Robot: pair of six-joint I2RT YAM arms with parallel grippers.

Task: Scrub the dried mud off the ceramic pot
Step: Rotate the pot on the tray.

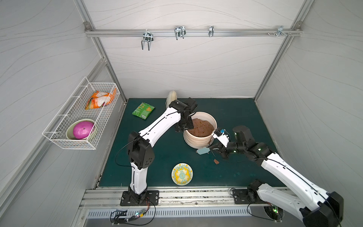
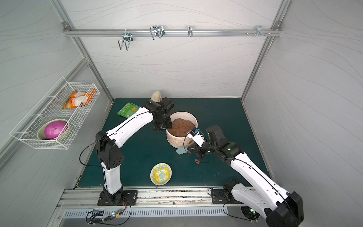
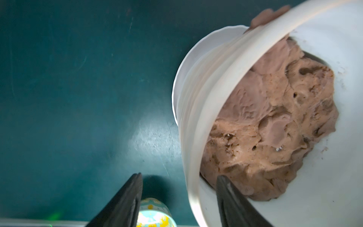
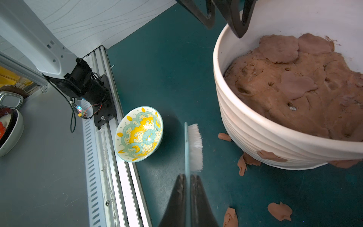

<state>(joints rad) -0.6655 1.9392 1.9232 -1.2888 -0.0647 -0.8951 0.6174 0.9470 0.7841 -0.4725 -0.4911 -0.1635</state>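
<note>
While my right gripper (image 4: pixel 188 179) is pressed together on the pale blue handle of the brush (image 4: pixel 193 147), my left gripper (image 3: pixel 179 188) stands with its fingers apart across the rim of the ceramic pot (image 1: pixel 196 141). One finger is outside the wall and one is inside above the brown soil (image 3: pixel 275 118), and both are clear of the rim. The pot stands upright near the middle of the green mat (image 1: pixel 167 157), its axis vertical and its mouth upward. The brush reaches straight out from my right fingers, low beside the pot. Its white bristles are turned toward the ribbed wall but apart from it. Dried mud (image 4: pixel 271 155) sticks as a patch low on this wall, and loose flakes lie on the mat just beside the base.
</note>
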